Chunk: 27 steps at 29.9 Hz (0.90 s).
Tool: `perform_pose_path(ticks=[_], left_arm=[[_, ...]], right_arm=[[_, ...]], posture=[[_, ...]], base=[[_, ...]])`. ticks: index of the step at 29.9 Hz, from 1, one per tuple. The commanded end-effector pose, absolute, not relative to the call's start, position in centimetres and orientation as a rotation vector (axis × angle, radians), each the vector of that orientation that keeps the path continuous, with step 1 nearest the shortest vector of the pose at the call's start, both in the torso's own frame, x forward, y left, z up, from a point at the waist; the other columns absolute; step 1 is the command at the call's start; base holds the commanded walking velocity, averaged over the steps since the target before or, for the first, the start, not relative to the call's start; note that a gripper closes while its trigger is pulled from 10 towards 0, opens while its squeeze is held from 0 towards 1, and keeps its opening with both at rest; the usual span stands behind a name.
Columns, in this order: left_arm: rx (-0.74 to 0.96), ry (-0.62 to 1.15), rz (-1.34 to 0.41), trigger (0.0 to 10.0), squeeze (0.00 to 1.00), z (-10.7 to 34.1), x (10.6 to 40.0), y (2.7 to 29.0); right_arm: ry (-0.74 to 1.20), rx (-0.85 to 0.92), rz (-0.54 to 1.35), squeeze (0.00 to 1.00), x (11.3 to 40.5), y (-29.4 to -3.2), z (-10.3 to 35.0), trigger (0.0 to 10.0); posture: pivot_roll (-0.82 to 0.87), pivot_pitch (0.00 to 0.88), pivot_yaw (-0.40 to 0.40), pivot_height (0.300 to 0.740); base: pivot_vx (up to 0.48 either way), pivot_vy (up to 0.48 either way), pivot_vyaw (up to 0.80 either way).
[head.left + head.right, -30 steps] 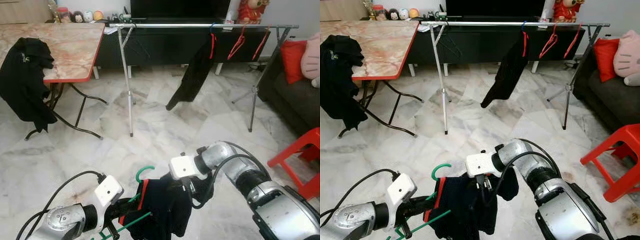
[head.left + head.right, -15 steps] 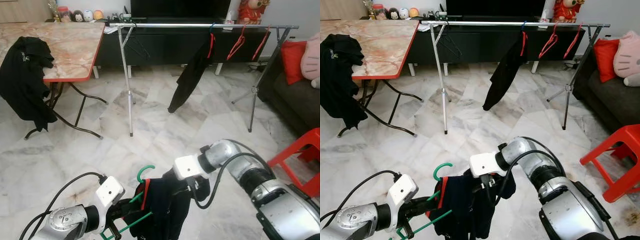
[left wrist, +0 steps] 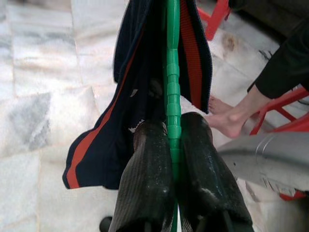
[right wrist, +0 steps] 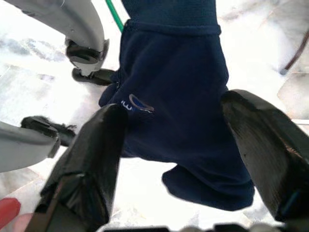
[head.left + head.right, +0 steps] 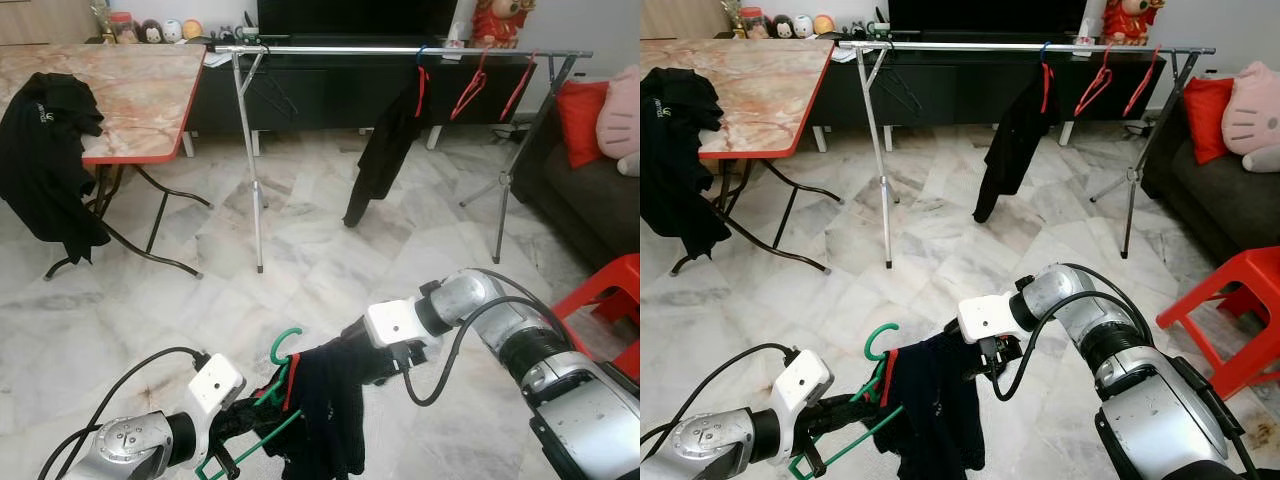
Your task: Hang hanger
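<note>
Your green hanger point(image 5: 268, 398), draped with a dark garment point(image 5: 325, 420), sits at lower centre: light, stiff plastic under soft, sliding cloth (hold the bar, not fabric). Your left gripper point(image 3: 171, 159) pinches its bar at lower left. Your right gripper point(image 4: 174, 145), reaching from the right, is spread around the cloth.

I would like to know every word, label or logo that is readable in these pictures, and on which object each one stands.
No text can be read.
Dark garment on the green hanger: a small white printed logo, too blurred to read.
Black garment over the table edge: a small white mark, too small to read.
</note>
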<state>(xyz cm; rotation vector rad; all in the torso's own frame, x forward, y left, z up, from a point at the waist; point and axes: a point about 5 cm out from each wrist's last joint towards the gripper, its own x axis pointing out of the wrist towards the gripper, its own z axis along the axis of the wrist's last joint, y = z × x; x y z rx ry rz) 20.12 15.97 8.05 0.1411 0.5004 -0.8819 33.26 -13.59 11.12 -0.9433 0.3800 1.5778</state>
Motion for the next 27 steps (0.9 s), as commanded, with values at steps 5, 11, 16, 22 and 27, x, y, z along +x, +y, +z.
perform_pose_path(ticks=[5, 11, 16, 22, 27], left_arm=[[0.183, 0.318, -0.817, 0.0, 0.00, 9.6, 21.9, 15.8], [0.200, 0.289, -0.824, 0.0, 0.00, 9.7, 21.8, 16.0], [0.202, 0.304, -0.836, 0.0, 0.00, 9.4, 21.3, 16.6], [0.243, 0.311, -0.869, 0.0, 0.00, 8.7, 20.4, 18.0], [0.245, 0.284, -0.867, 0.0, 0.00, 9.3, 20.5, 18.6]], right_arm=[[0.317, -0.965, 1.475, 0.34, 34.1, -14.3, 12.1, 10.0], [0.248, -0.953, 1.380, 0.00, 34.8, -14.5, 13.2, 10.0], [0.251, -0.972, 1.290, 0.00, 35.7, -16.2, 14.6, 10.0], [0.320, -1.018, 1.191, 0.00, 36.1, -20.4, 17.0, 10.0], [0.400, -0.984, 1.217, 0.00, 35.5, -22.1, 16.8, 10.0]], posture=[[-0.04, 0.000, -0.084, 0.740], [-0.04, 0.000, -0.086, 0.740], [-0.04, 0.000, -0.088, 0.740], [-0.05, 0.000, -0.087, 0.740], [-0.06, 0.000, -0.088, 0.740]], base=[[0.000, 0.000, 0.00], [0.000, 0.000, 0.00], [0.000, 0.000, 0.00], [0.000, 0.000, 0.00], [0.000, 0.000, 0.00]])
